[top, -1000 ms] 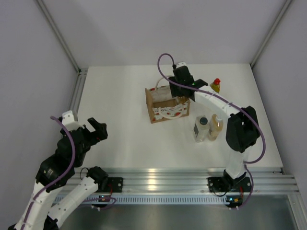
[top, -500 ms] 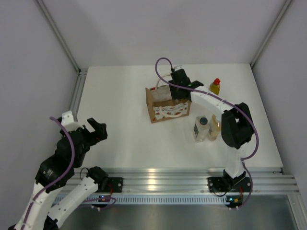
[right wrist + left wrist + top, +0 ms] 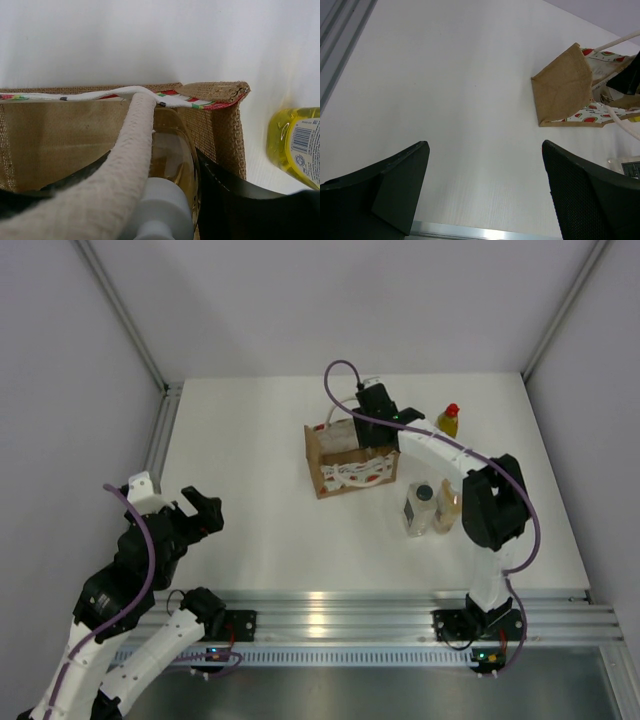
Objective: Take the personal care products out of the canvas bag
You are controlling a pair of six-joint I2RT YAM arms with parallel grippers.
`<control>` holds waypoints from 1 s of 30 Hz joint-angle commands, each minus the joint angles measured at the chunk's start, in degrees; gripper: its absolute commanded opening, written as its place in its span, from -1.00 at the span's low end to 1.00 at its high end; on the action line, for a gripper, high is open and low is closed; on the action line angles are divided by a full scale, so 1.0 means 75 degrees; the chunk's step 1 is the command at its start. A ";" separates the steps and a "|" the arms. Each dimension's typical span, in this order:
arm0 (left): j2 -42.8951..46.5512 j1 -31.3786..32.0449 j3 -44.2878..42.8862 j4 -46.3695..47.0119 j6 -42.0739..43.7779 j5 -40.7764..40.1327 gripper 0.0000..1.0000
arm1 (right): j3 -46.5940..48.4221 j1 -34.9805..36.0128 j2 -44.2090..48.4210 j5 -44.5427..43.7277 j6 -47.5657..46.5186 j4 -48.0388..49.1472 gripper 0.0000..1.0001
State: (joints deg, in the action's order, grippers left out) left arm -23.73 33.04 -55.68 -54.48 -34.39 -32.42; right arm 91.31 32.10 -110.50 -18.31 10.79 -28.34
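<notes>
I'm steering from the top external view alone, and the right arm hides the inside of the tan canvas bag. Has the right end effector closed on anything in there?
Observer: Yes. The right wrist view shows the right end effector shut on an amber bottle with a white cap, inside the tan canvas bag.
Operator: Anything in the way of lifting it?
Observer: The bag's white looped handle runs across the front of the bottle, beside its cap; it might snag.
Operator: And the other arm?
Observer: The left wrist view shows the left end effector open, nothing between its fingers, above the white table.
</notes>
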 commanded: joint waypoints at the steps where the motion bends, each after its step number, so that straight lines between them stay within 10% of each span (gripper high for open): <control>1: 0.0105 0.0001 0.0030 0.0233 0.0003 -0.0071 0.97 | 0.0611 0.0044 0.0869 -0.0231 0.0109 -0.0007 -1.00; 30: 0.0163 0.0001 0.0030 0.0232 0.0004 -0.0048 0.97 | 0.1572 -0.0166 0.2756 0.0612 0.0214 -0.0592 -1.00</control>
State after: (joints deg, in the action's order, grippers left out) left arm -22.96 33.04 -55.61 -54.48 -34.39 -32.42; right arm 97.01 31.99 -96.77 -14.35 12.23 -36.25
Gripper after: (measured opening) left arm 0.984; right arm 0.522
